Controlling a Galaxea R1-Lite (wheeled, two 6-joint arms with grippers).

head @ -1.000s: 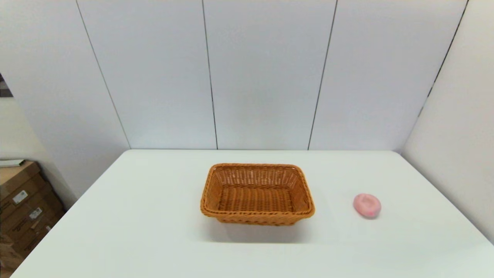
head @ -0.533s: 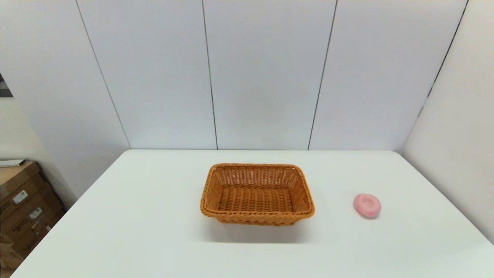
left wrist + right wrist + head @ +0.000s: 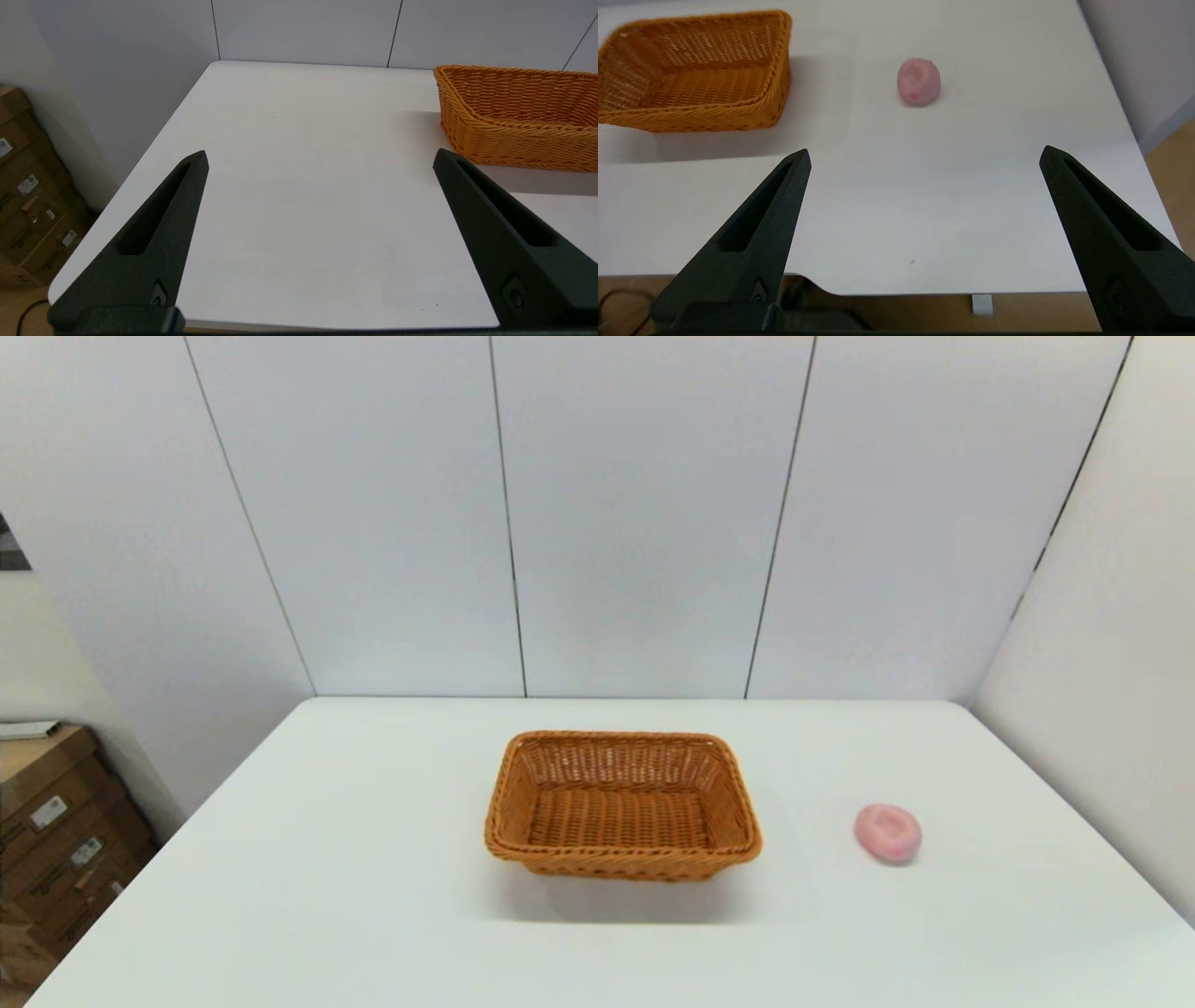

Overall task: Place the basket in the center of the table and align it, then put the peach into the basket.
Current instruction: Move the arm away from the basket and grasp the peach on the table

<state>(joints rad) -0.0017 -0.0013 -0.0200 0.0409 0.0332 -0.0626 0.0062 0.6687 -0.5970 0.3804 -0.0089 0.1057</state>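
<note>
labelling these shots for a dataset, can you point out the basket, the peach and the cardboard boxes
basket (image 3: pixel 624 870): head view, on its near outer wall.
peach (image 3: pixel 888 834): head view, on the middle of the fruit.
cardboard boxes (image 3: pixel 56 821): head view, on the side of the stack left of the table.

Stacked cardboard boxes (image 3: pixel 56 840) on floor at left, grey panelled wall (image 3: pixel 635 513) behind
</note>
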